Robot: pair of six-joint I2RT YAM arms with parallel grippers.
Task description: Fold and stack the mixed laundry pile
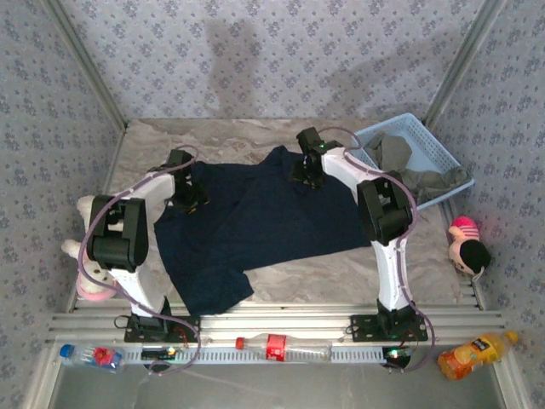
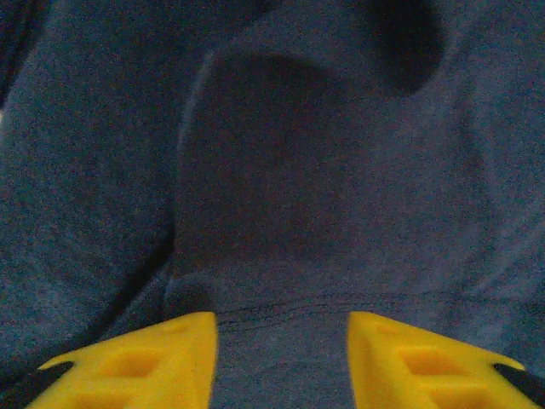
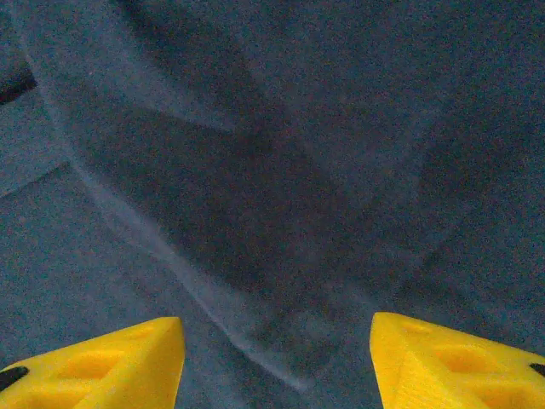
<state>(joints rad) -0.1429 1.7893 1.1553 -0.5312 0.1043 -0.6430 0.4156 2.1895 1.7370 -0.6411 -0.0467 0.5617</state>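
Navy T-shirt [image 1: 255,230] lies spread across the middle of the bench [image 1: 341,268], one part trailing toward the near edge on your left. The grey-olive garment [image 1: 398,153] sits in the blue basket [image 1: 436,143] at the far right, spilling over its rim.

Your left pincer [image 1: 189,198] is down on the shirt's far left edge. In its wrist view the yellow fingers [image 2: 153,358] stand parted with a stitched hem running between them and nothing clamped. If you close there you may catch only the top layer, or bench covering along with it, and the fold would drag crooked.

The shirt is rumpled in the middle, so any fold made now would likely trap those creases.

Your right pincer [image 1: 308,175] rests on the far edge near the collar, its fingers [image 3: 460,362] wide apart over a raised ridge of cloth, gripping nothing. A pull from this side alone could slide the whole shirt toward the basket. If the two sides lift unevenly, the trailing part may slip off the front rail.

No print or tag is readable on the shirt. Along the front, the left bottle [image 1: 85,355], the red-banded bottle [image 1: 277,348] and the orange drink bottle [image 1: 473,354] carry labels too small to read.
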